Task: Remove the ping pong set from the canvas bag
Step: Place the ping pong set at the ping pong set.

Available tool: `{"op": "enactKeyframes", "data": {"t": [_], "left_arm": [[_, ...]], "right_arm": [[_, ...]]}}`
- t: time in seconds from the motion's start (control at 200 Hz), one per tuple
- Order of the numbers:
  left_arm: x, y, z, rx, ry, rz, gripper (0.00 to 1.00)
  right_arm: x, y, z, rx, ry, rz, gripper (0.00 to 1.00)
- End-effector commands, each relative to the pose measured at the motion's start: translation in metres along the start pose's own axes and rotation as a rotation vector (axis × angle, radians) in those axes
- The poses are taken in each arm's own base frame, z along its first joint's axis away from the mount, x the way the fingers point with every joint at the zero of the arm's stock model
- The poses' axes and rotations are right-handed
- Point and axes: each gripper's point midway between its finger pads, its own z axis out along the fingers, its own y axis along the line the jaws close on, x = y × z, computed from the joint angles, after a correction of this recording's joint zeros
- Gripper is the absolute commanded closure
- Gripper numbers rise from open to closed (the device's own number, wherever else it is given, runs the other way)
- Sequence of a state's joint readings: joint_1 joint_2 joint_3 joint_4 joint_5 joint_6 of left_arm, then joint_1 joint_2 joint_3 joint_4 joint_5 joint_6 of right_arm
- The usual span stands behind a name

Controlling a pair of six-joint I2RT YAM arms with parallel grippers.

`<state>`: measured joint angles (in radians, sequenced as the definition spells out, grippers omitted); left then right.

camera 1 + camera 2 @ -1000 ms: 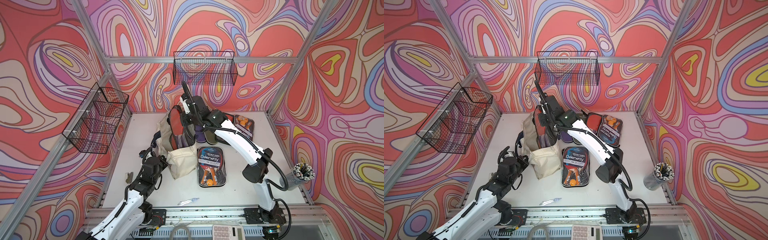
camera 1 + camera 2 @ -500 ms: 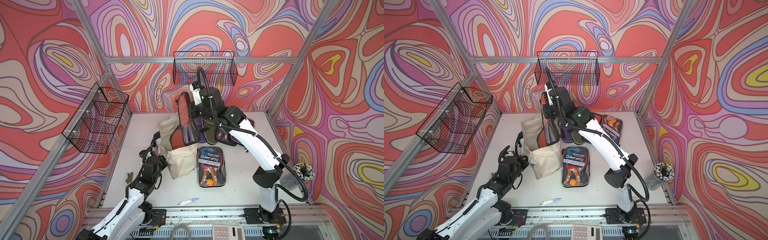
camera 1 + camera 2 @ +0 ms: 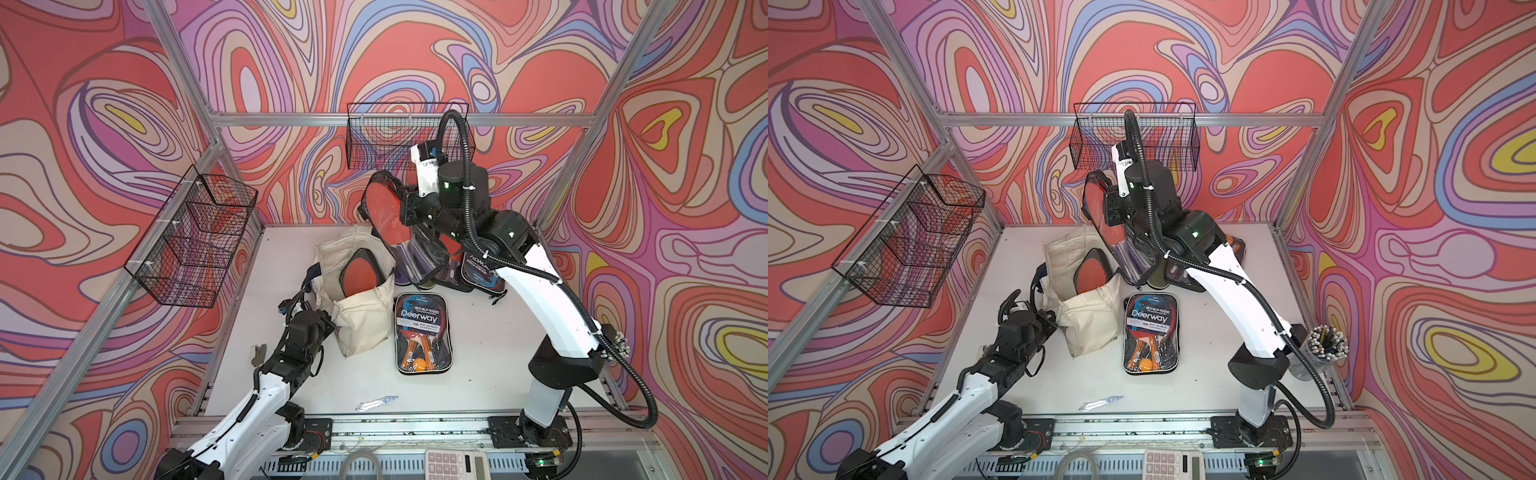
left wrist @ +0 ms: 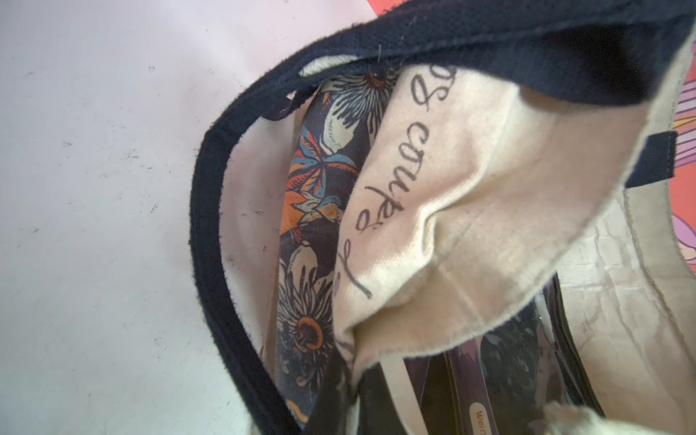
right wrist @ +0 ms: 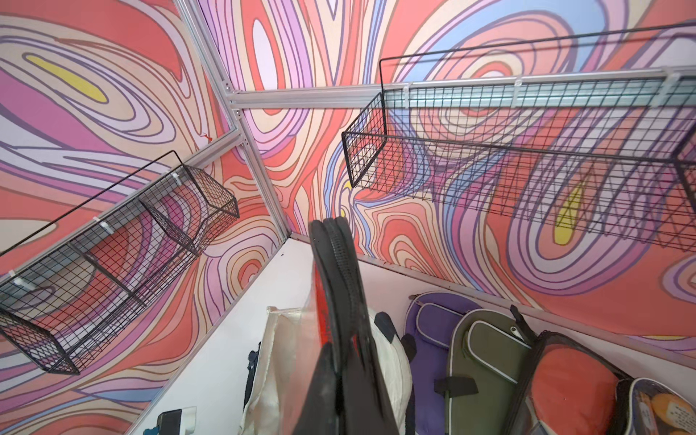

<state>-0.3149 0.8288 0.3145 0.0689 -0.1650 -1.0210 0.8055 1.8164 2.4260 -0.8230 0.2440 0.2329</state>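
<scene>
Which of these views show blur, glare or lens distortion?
Both top views: evenly lit, sharp, with sheen on the lifted ping pong set. Right wrist view: set's near end smeared, wire basket lines bowed. Left wrist view: canvas bag lettering crisp, nearest cloth blurred.

free room and obstructions, tabletop cell
open: bare table (image 3: 478, 374) at the front and to the right of the deerway set (image 3: 422, 332), which lies flat just beside the canvas bag (image 3: 361, 316). blocked: bag mouth, partly filled by a red-faced case (image 3: 361, 274); left arm (image 3: 291, 357) touching the bag's left side; ping pong set (image 3: 380, 208) held on edge in the air above the rear, right arm (image 3: 548, 307) slanting in from the front right; pile of cases (image 3: 482, 276) along the back wall; wire baskets on the back wall (image 3: 407, 137) and left wall (image 3: 195, 241), above the table.
</scene>
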Motion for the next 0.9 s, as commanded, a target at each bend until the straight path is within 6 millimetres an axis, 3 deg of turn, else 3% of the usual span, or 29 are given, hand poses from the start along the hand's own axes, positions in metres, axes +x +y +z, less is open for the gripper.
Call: {"op": "enactKeyframes", "data": {"t": [0.0, 0.355, 0.896], "left_arm": [[-0.004, 0.012, 0.002, -0.051, -0.023, 0.015, 1.0], [-0.011, 0.011, 0.001, -0.056, -0.035, 0.013, 1.0], [-0.028, 0.007, -0.013, -0.058, -0.074, 0.025, 1.0]], "right_arm": [[-0.03, -0.01, -0.033, 0.026, -0.099, 0.027, 1.0], [-0.004, -0.033, -0.053, 0.1, -0.073, 0.074, 1.0], [0.086, -0.073, -0.068, 0.211, -0.019, 0.272, 1.0]]}}
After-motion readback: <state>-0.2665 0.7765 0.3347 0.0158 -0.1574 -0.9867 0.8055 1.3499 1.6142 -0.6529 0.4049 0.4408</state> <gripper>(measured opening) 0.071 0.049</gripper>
